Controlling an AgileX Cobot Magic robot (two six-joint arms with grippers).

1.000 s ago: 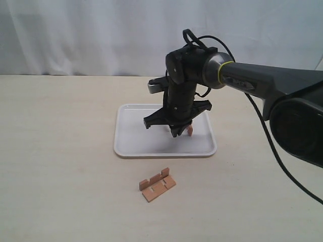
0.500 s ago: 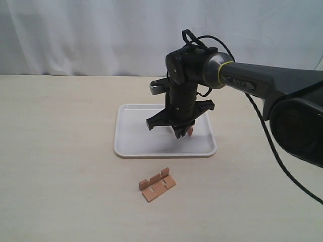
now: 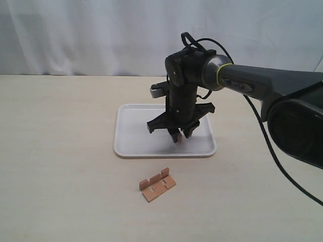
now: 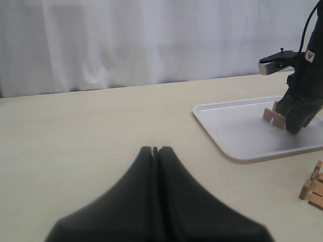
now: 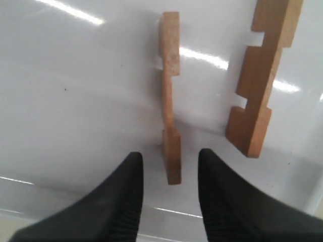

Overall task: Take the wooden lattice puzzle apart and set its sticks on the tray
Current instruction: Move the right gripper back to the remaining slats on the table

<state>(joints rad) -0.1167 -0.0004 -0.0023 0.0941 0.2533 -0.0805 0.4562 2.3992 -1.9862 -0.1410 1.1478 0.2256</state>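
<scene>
My right gripper (image 3: 181, 136) hangs open just above the white tray (image 3: 135, 135), seen from the left wrist as the tray (image 4: 237, 128). In the right wrist view two notched reddish-brown sticks lie on the tray (image 5: 75, 101). One thin stick (image 5: 170, 96) stands on its edge, its near end between my open right gripper (image 5: 170, 159). The other stick (image 5: 262, 75) also stands on its edge beside it. What is left of the lattice puzzle (image 3: 157, 185) sits on the table in front of the tray, also seen at the frame edge as the puzzle (image 4: 315, 184). My left gripper (image 4: 155, 149) is shut and empty, well above the table.
A white curtain (image 3: 101, 35) closes the back of the table. The right arm (image 3: 262, 83) reaches in from the right, with a black cable (image 3: 267, 141) hanging off it. The left arm does not show in the exterior view.
The right gripper held a stick over the tray a second ago. Its jaws have opened and the stick now lies on the tray between them. The left gripper's motion cannot be judged.
</scene>
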